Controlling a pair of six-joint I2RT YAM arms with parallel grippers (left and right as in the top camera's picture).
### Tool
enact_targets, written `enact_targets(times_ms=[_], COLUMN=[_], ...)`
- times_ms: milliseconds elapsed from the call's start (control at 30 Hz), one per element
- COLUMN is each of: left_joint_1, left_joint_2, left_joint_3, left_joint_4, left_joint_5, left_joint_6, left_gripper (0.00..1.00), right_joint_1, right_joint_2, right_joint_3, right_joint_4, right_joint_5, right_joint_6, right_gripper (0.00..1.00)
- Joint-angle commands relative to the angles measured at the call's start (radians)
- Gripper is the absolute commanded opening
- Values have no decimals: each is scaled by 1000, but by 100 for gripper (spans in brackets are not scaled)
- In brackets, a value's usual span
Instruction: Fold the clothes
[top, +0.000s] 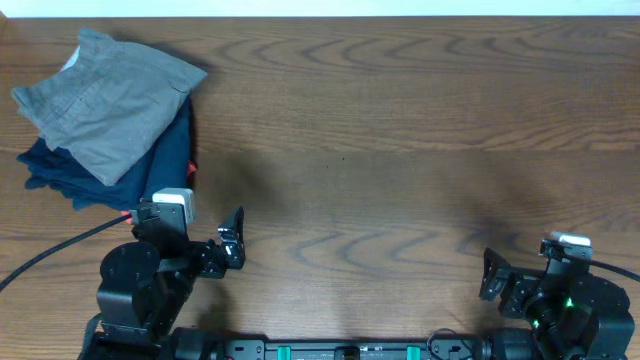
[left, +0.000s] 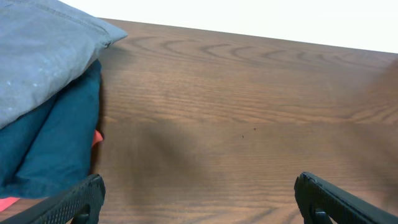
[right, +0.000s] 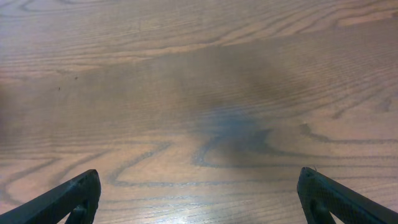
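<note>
Grey shorts (top: 105, 110) lying bunched at the desk's (top: 400, 120) far left corner, sitting on top of a navy garment (top: 60, 175). Left end effector (left: 198, 200) hanging released, fingers spread wide, near the pile's front right edge but not touching it. Its wrist view is showing the shorts up and to the left. Right end effector (right: 202, 199) also gaping, gripping nothing, hovering at near right, well apart from the shorts.
</note>
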Motion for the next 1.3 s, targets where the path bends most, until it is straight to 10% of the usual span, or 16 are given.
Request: enact_targets(times_ms=[0, 367, 1067, 1267], left_joint_1=[-4, -4, -4, -4], left_joint_2=[-3, -3, -3, -3], left_joint_3=[-1, -1, -1, -1], left_joint_4=[-2, -2, -2, -2], left_joint_5=[-5, -5, -5, -5], left_joint_6=[17, 17, 17, 17], left_gripper=[98, 98, 98, 98], right_joint_1=[11, 9, 18, 18], right_joint_2=[-3, -80, -305, -305], right_joint_3=[-6, -48, -780, -782], right_joint_4=[-2, 88, 1191, 1111], right_joint_5=[11, 15, -8, -16], right_joint_6=[11, -42, -174, -274], right_gripper=[99, 99, 99, 99])
